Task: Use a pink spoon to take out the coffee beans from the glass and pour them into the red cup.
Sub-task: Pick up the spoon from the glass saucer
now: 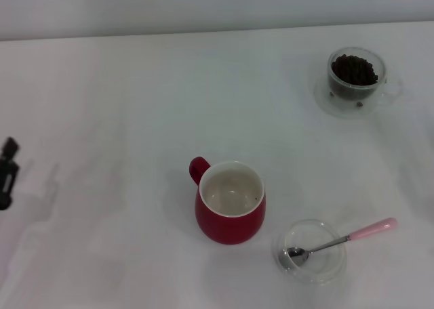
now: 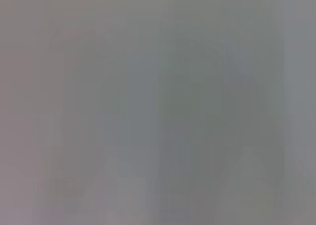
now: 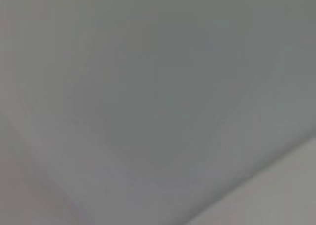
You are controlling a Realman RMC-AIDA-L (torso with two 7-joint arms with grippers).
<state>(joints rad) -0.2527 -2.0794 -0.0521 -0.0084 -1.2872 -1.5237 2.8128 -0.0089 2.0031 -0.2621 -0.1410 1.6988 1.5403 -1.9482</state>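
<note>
In the head view the red cup (image 1: pixel 230 204) stands near the middle front of the white table, its handle pointing back-left and its white inside showing. The pink spoon (image 1: pixel 339 242) lies with its metal bowl in a shallow clear round dish (image 1: pixel 313 252) at the front right, its pink handle pointing right. The glass (image 1: pixel 354 80) with coffee beans (image 1: pixel 353 69) stands at the back right on its clear base. My left gripper (image 1: pixel 7 173) shows only as a dark part at the far left edge. My right gripper is out of view. The left wrist view shows only plain grey; the right also shows a slanting edge with a paler surface at the lower right.
The white table (image 1: pixel 122 119) spreads across the whole head view, with a pale wall along the back edge. Nothing else stands on it.
</note>
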